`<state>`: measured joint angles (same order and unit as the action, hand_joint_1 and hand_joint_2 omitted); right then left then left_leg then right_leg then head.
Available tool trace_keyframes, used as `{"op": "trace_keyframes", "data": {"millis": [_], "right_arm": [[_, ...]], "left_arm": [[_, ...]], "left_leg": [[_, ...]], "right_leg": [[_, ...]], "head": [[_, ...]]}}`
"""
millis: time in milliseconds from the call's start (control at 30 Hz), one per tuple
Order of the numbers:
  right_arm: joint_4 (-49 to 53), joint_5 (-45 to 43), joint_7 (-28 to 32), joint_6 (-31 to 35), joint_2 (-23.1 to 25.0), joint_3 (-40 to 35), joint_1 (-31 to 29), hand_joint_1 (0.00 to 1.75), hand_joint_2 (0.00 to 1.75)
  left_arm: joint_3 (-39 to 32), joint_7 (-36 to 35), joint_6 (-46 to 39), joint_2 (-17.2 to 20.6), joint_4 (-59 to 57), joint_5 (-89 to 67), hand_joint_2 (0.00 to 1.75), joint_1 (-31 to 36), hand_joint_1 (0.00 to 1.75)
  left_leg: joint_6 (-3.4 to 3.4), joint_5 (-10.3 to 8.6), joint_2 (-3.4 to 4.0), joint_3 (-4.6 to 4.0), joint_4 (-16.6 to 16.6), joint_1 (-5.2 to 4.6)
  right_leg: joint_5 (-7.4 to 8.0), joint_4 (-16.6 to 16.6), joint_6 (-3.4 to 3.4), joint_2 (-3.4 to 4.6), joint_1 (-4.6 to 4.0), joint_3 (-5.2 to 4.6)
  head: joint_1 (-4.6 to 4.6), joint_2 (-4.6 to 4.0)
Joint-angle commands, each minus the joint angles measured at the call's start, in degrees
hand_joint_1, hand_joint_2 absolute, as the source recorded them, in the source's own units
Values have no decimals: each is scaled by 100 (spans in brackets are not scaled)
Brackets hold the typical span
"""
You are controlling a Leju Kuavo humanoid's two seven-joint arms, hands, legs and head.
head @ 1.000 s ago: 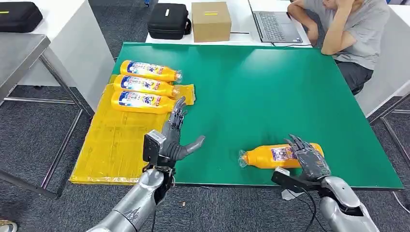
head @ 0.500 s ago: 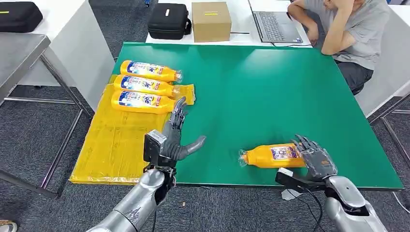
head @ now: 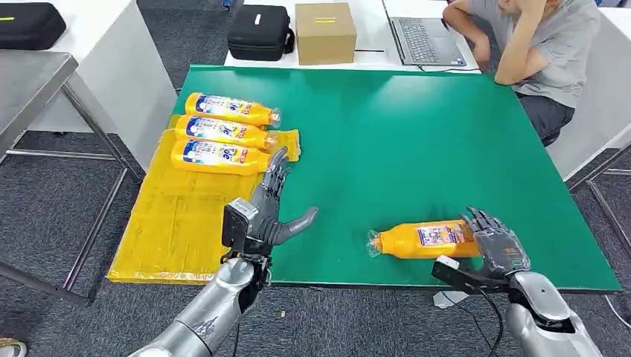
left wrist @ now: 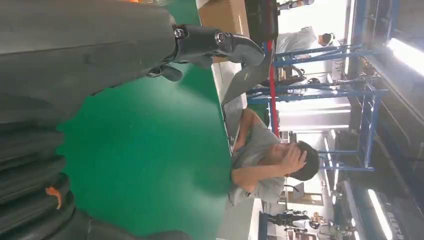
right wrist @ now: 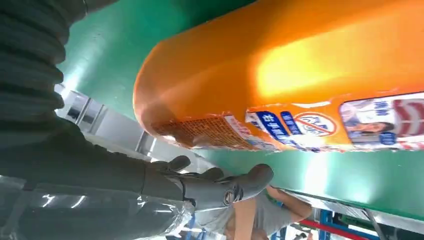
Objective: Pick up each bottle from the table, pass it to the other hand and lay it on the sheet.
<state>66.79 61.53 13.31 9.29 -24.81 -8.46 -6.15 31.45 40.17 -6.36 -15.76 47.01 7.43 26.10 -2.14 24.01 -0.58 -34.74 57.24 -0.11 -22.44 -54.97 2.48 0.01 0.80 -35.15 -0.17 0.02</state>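
On green table (head: 417,141): yellow sheet (head: 171,223), orange bottle (head: 424,240); grey carpet (head: 45,216) below.

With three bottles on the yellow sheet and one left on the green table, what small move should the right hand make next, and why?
Probably close the right hand around the base end of the last bottle. The hand sits at that end with fingers apart, the bottle lies flat on the table, and the left hand waits open beside the sheet.
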Motion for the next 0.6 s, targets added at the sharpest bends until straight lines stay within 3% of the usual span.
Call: {"op": "trace_keyframes", "data": {"millis": [33, 333, 367, 400, 600], "right_arm": [[-685, 19, 74, 34, 125, 28, -392, 0, 175], [-1890, -587, 910, -351, 139, -219, -921, 0, 175], [-1950, -516, 991, -290, 73, -339, -918, 138, 175], [-2066, -437, 1088, -286, 36, -457, -932, 173, 175], [-2791, -370, 1223, -191, 324, -572, -1276, 175, 175]], "left_arm": [[174, -17, -45, 122, -359, 17, 175, 245, 0], [102, -17, -1, 158, -446, 37, 175, 253, 0], [85, -17, -6, 150, -458, 30, 175, 256, 0], [69, -17, -7, 147, -477, 27, 175, 261, 0], [6, -17, 68, 108, -494, -107, 175, 298, 0]], "left_leg": [[11, 11, 15, 27, -3, 2], [11, 10, 20, 30, -5, 5], [8, 6, 14, 22, -6, 5], [13, 13, 20, 38, -8, 6], [11, 9, 15, 32, -6, 8]], "right_leg": [[-7, 3, -9, 10, -3, 23], [-4, 7, -10, 16, -5, 27], [-1, 10, -7, 11, -5, 21], [-6, 11, -10, 15, -7, 35], [-3, 12, -9, 11, -9, 30]], "head": [[0, -2], [0, -2], [2, 0], [0, 0], [0, 0]]}}
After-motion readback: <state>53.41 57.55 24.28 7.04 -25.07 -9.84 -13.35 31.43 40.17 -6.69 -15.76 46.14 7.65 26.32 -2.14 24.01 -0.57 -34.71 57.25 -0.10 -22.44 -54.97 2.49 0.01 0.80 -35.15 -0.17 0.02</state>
